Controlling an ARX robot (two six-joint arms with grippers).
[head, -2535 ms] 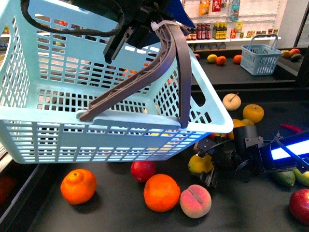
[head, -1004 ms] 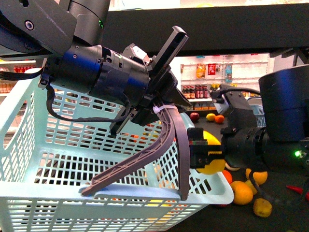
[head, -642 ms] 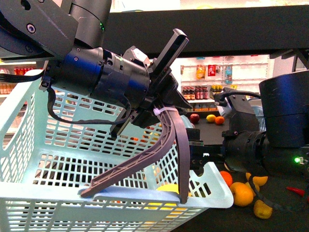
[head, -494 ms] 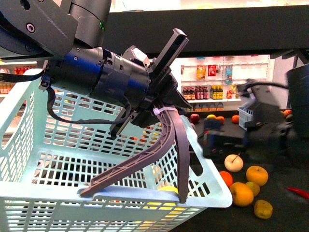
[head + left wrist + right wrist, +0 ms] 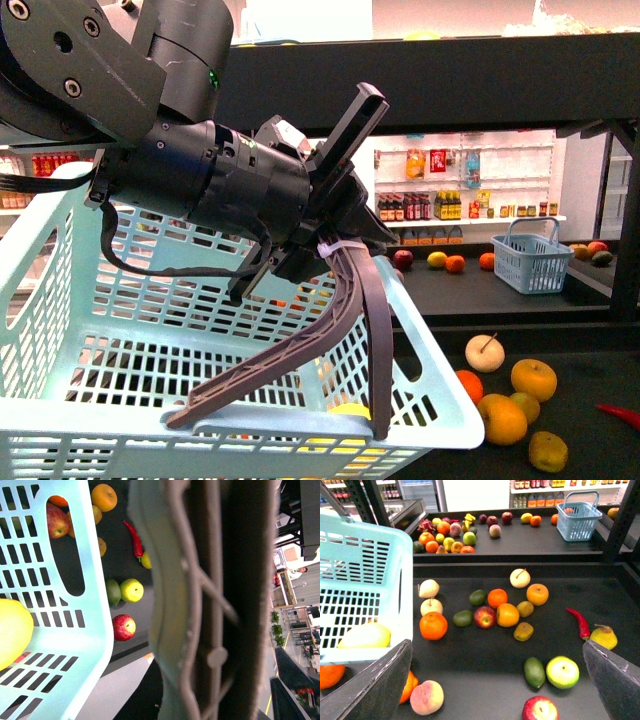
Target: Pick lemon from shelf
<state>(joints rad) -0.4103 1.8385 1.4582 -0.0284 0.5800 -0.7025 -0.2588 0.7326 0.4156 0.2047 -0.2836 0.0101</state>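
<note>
The lemon [image 5: 365, 636], plain yellow and oval, lies inside the light blue basket [image 5: 120, 360]. It shows as a yellow patch through the slats in the front view [image 5: 345, 412] and in the left wrist view [image 5: 12, 630]. My left gripper [image 5: 322, 232] is shut on the grey basket handle [image 5: 352, 300] and holds the basket up in front of the shelf [image 5: 470, 672]. My right gripper [image 5: 495, 690] is open and empty over the shelf's dark tray, beside the basket; it is out of the front view.
Loose fruit lies across the tray: oranges [image 5: 433, 625], apples [image 5: 562, 671], a peach [image 5: 426, 697], a red chili [image 5: 579, 622]. A small blue basket [image 5: 532, 255] stands on the upper tier. White shelves of bottles [image 5: 460, 205] line the far wall.
Earlier my right gripper held the lemon over the basket rim. It let go, the lemon dropped into the basket, and the right arm drew back out of the front view.
</note>
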